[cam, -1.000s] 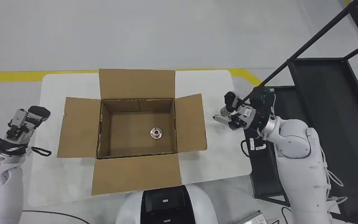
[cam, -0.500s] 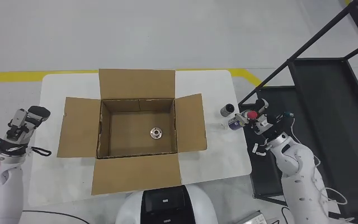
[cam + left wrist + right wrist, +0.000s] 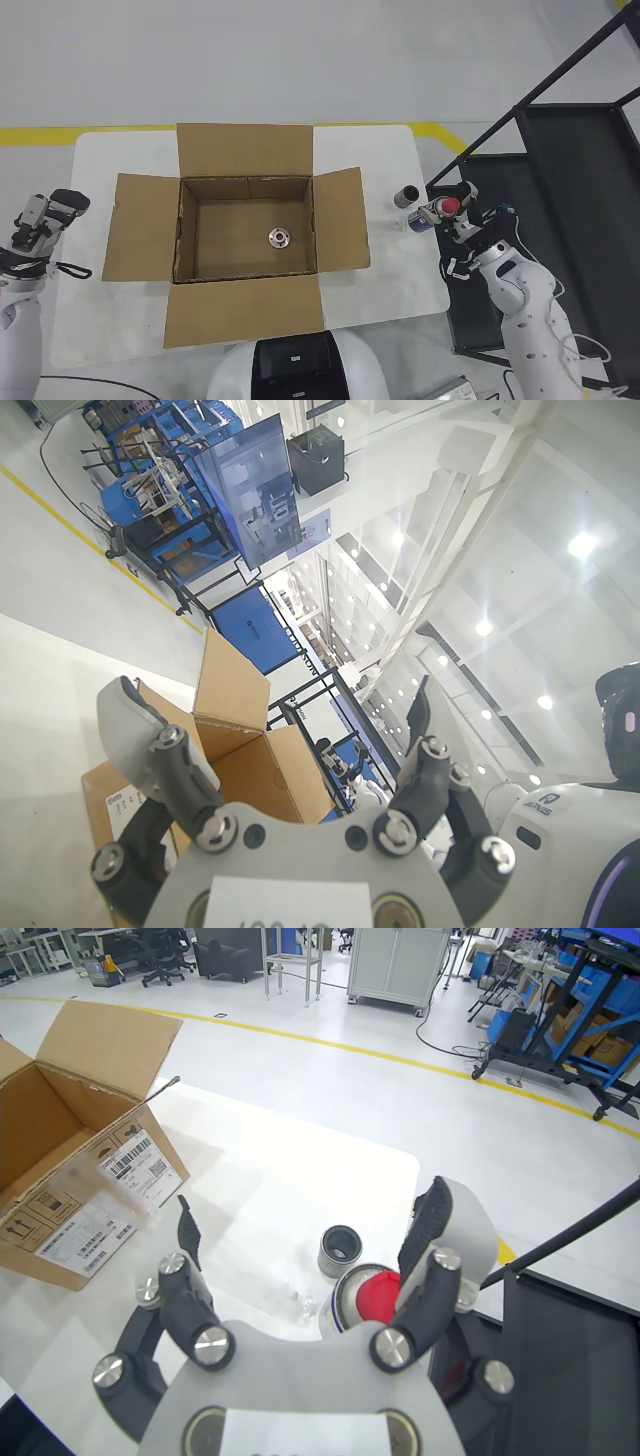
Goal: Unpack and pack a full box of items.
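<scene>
left end effector (image 3: 272,685): jaws wide apart, tilted upward | right end effector (image 3: 311,1193): jaws wide apart, roughly level

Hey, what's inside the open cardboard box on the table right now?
One small round metal piece lies near the middle of the cardboard box floor, with plain cardboard around it. The wall nearest the robot may cover a thin strip of floor.

One open cardboard box (image 3: 245,150) on one white table (image 3: 390,150). One small round metal part (image 3: 278,237) on the box floor. One open-topped grey cylinder (image 3: 340,1248) and one red-capped can (image 3: 378,1295) standing just beside each other on the table. One black metal rack (image 3: 580,150) beside the table.
</scene>
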